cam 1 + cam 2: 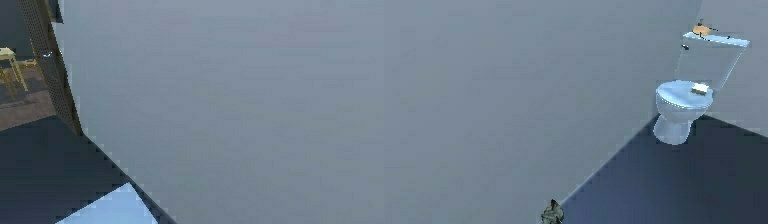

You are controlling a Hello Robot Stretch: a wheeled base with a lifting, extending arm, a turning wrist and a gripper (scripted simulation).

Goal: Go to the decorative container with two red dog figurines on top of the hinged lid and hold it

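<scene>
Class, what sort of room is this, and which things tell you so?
Probably a bathroom: a white toilet with its cistern stands by the wall on a dark floor, plain grey walls around it.

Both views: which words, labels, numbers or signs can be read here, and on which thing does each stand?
None can be read. The grey wall is bare, the toilet bears no print, and the small orange-brown thing on its tank is too small to show any marks.
</scene>
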